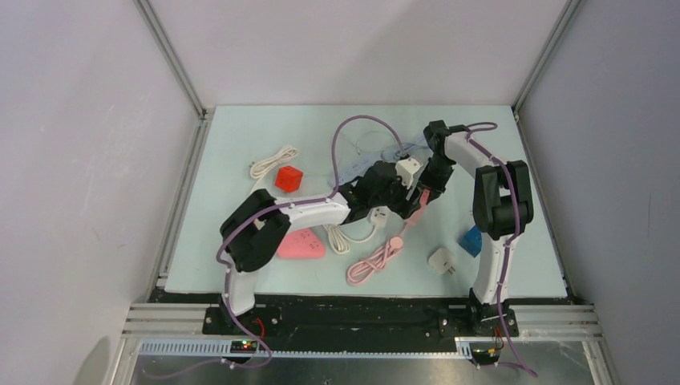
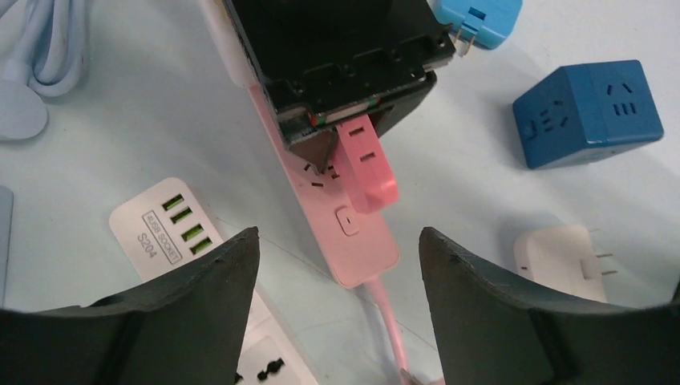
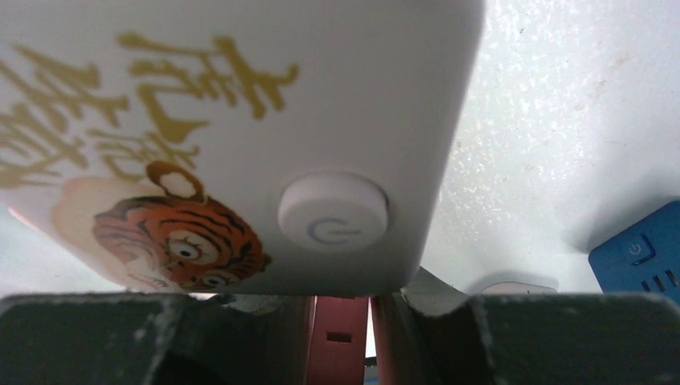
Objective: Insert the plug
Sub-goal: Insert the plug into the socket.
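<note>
A pink plug (image 2: 369, 164) stands on the pink power strip (image 2: 353, 249), leaning a little; its prongs are hidden. My right gripper (image 2: 341, 140) is down over it. In the right wrist view the pink plug (image 3: 341, 341) sits between the dark fingers (image 3: 433, 337), with a sliver of light on its right side, so the jaws stand just apart. My left gripper (image 2: 338, 241) hangs open above the strip's switch end, holding nothing. In the top view both grippers meet at the pink strip (image 1: 415, 210).
A white tiger-print socket block (image 3: 240, 120) looms right in front of the right wrist camera. Around the strip lie a white USB power strip (image 2: 164, 228), a blue socket cube (image 2: 588, 115), a blue plug (image 2: 479, 18), a white adapter (image 2: 561, 261) and a red cube (image 1: 288, 178).
</note>
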Controlling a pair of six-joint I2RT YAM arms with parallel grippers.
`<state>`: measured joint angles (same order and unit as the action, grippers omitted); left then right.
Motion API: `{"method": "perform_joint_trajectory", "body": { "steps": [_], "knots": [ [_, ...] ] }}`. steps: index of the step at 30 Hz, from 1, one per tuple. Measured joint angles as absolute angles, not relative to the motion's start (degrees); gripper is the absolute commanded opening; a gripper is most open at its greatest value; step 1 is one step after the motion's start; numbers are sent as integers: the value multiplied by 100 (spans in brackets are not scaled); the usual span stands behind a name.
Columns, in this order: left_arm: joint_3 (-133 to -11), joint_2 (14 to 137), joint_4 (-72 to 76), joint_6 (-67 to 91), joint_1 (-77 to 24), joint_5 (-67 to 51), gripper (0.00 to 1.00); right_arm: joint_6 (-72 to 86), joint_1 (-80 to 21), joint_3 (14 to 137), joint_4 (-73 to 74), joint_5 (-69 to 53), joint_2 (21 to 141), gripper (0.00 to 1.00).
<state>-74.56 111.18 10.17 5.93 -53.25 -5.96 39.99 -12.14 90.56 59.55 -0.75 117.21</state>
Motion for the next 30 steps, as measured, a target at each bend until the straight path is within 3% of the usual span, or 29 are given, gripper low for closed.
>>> {"method": "perform_joint_trajectory", "body": {
  "steps": [11,19,30],
  "knots": [
    [-8036,11660,1188,596,-5356,-462,83,3894,-1162,9056,5920,-189,11712,30],
    [-8071,11917,1188,615,-5367,-464,79,3896,-1140,9056,5892,-220,11710,31],
    [-8388,12261,1146,773,-5505,-134,77,3948,-1094,9059,5586,-220,11592,48]
  ]
}}
